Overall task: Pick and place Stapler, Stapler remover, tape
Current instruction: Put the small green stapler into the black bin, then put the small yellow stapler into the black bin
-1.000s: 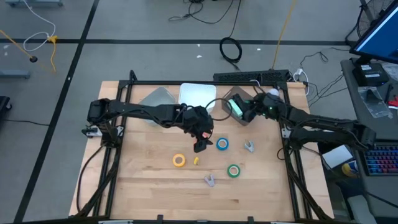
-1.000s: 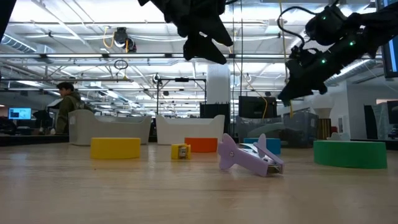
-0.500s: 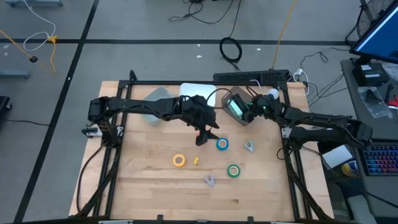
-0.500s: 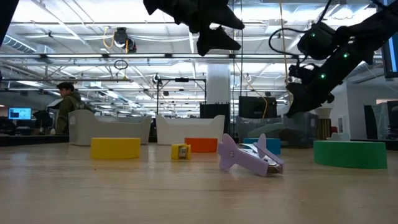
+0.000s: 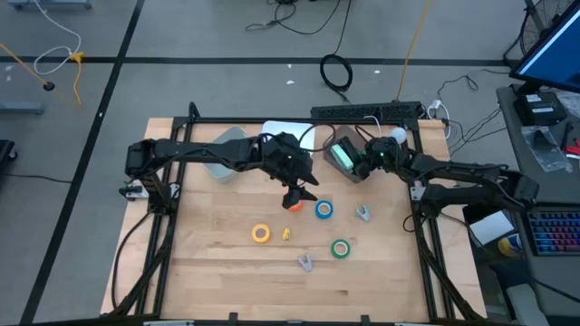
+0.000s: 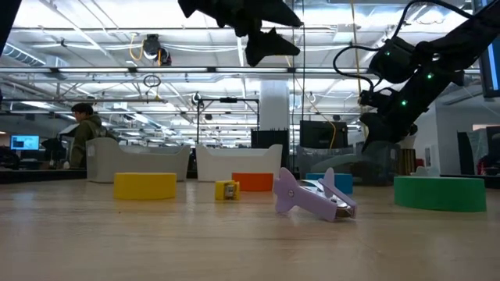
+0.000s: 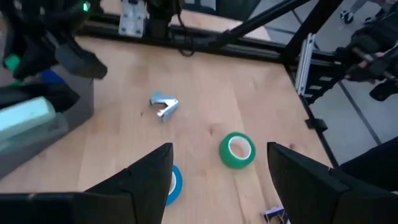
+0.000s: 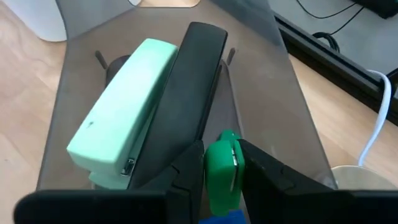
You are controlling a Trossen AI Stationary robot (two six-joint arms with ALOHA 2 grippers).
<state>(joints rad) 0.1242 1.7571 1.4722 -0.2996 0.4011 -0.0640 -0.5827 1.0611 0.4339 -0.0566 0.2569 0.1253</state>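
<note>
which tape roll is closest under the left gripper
The red-orange tape roll, lying just below the left gripper in the high view. The blue roll lies a little farther right; the yellow and green lie farther off.

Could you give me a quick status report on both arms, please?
Left end effector open, empty, above the red tape. Right end effector over the grey bin, pinching a green piece beside the stapler. Nothing blocking.

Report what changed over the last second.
The left gripper, open and empty, rose and drew back toward the table's far side, uncovering the red-orange tape. The right gripper, carrying a small green item, sank toward the grey bin. The yellow tape, blue tape, green tape and nearer staple remover stayed put.
</note>
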